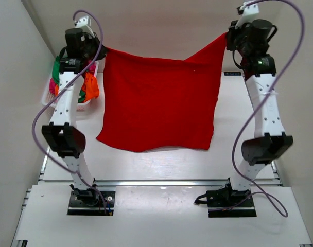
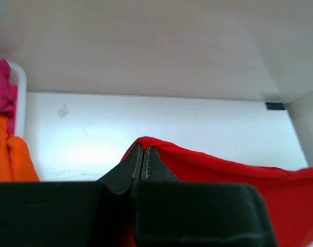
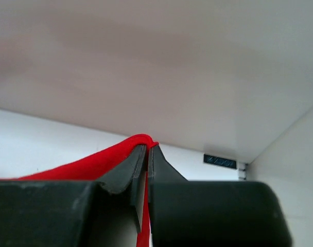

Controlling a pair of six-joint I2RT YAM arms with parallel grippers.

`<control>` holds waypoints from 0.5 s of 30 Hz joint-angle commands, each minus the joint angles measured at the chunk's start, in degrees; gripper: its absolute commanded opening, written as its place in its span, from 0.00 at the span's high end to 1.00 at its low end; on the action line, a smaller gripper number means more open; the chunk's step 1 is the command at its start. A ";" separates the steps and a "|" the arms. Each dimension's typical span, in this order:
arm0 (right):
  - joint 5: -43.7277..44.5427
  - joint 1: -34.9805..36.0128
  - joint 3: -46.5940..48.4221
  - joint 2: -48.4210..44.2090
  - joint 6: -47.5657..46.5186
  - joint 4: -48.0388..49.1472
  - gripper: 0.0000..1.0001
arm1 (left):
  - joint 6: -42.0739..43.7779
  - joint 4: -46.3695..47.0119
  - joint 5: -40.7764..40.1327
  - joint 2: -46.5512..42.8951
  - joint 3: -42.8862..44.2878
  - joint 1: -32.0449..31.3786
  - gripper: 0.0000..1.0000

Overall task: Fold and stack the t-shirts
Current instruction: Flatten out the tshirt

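The red t-shirt [image 1: 159, 103] hangs spread as a broad sheet between the two raised arms, above the middle of the white table [image 1: 161, 167]. Its top edge sags between the held corners and its lower edge curves unevenly; whether that edge touches the table cannot be told. The left gripper [image 1: 102, 50] pinches one upper corner, the right gripper [image 1: 229, 36] the other.

Only the wrist views show the grip closely. In each, the dark tapered fingers [image 2: 128, 172] are pressed together on a fold of soft, matte red cloth that peaks over their tips. The top view alone shows the shirt's whole outline.

Beside the left arm stands a white plastic lattice basket [image 1: 47, 95] holding an orange t-shirt [image 1: 90, 87] and a green t-shirt [image 1: 55, 69]. The left wrist view adds a pink t-shirt [image 2: 2, 92] against its smooth rim. A small black label [image 3: 220, 161] sits at the foot of the far wall.
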 commanded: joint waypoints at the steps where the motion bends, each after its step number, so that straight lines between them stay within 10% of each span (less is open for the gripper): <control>1: -2.11 -0.48 5.78 4.64 0.27 4.40 1.00 | 0.53 1.23 -1.04 2.53 5.39 0.08 1.00; 7: -3.78 -2.33 15.55 10.12 1.58 5.72 1.00 | -1.75 -1.41 1.33 10.82 22.25 1.40 1.00; 15: -9.14 -6.99 13.73 0.11 5.62 7.13 1.00 | -1.49 3.35 -0.34 -7.53 6.21 1.50 1.00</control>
